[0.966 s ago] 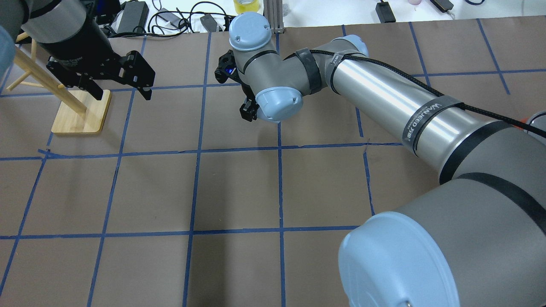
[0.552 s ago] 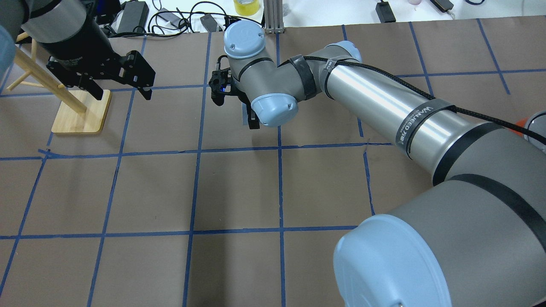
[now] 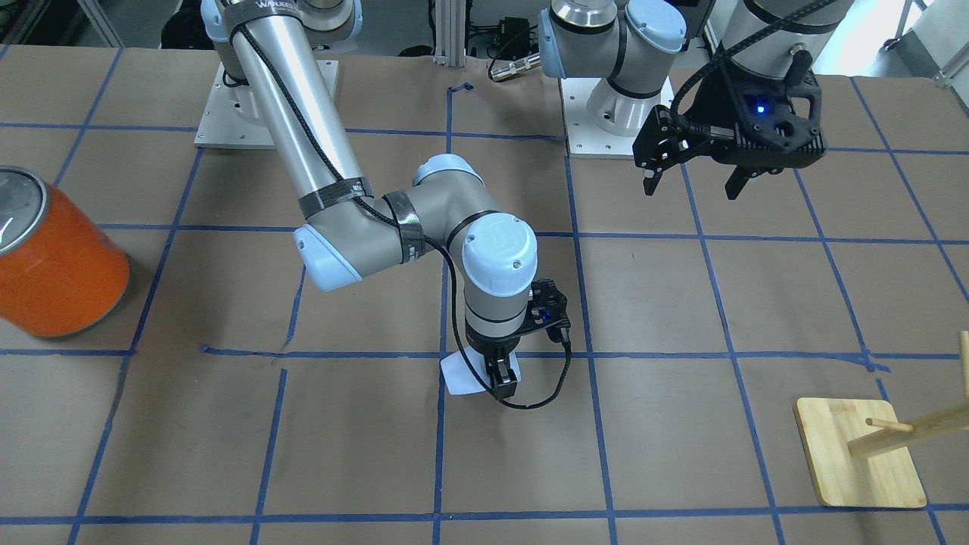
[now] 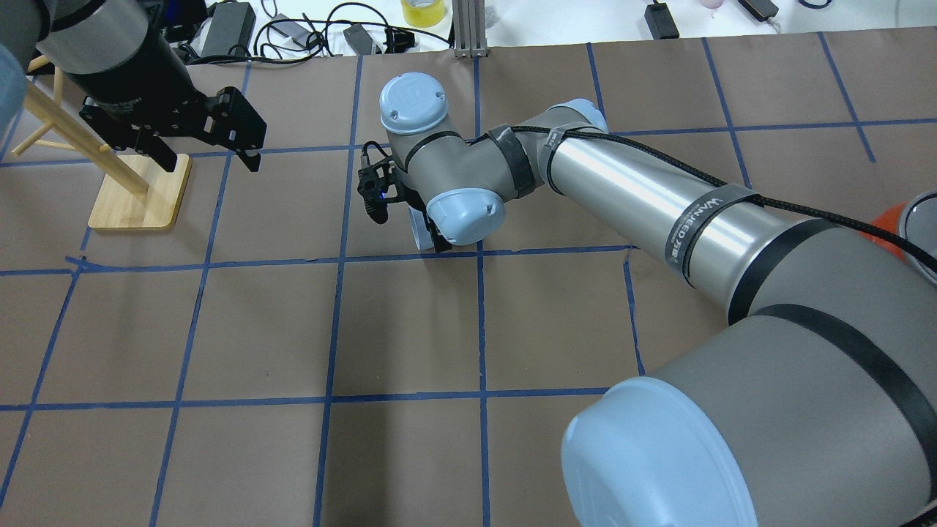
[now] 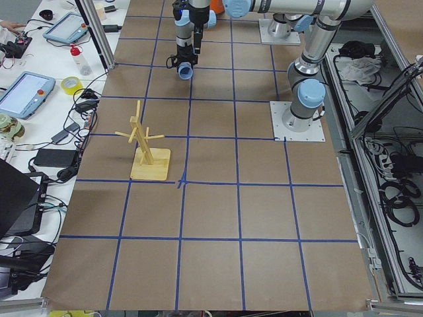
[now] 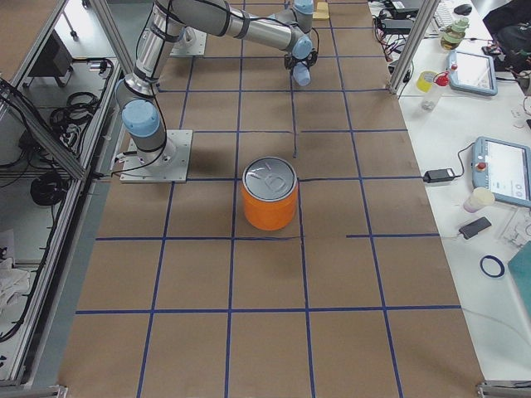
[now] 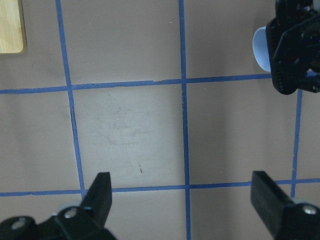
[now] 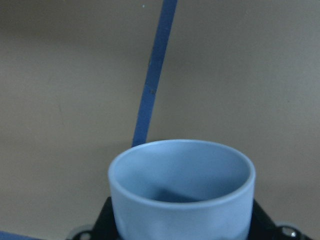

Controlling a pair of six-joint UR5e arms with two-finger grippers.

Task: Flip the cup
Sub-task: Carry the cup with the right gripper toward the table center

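Note:
The cup is a small pale blue tumbler held in my right gripper, which is shut on it low over the brown table near the middle. In the overhead view the cup peeks out under the right wrist. The right wrist view shows the cup close up with its open mouth facing the camera. I cannot tell whether it touches the table. My left gripper is open and empty, hanging well above the table beside the wooden rack. In the left wrist view the cup sits at the top right.
A large orange can with a silver top stands on the robot's right side of the table. A wooden peg rack stands on its left side, in front of the left arm. Cables and devices lie along the far edge.
My right arm has swung its wrist back toward the robot and lower, so the cup now shows under it. The left arm has not moved.

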